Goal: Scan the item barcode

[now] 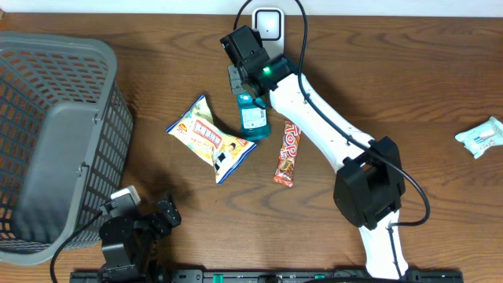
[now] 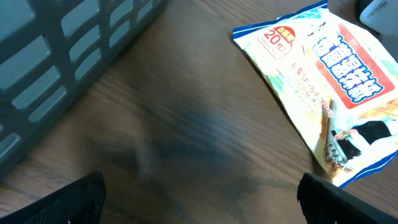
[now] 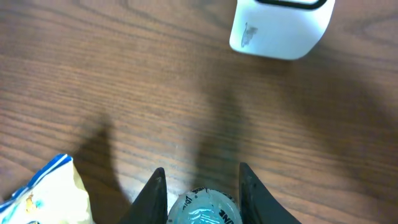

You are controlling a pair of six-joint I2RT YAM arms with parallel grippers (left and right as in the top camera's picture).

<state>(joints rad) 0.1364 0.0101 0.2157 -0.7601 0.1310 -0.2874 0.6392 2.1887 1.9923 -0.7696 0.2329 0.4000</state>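
Overhead: right gripper pinches a teal bottle, seemingly by its cap, just below the white scanner. With so narrow a hold, the bottle could swing and turn its barcode off the scanner. Left gripper hangs spread, far from the scanner.

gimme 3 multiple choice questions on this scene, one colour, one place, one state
1. The basket is: A grey, B red, C green.
2. Between the snack bag and the candy bar lies: A the teal bottle, B a mug, C a spoon.
3. The right tool is: A open and empty, B shut on the teal bottle, C out of view.

Answers: 1 A, its mesh shows grey from overhead. 2 A, the bottle sits in the gap between them. 3 B, the right wrist view shows it clamping the bottle's top.
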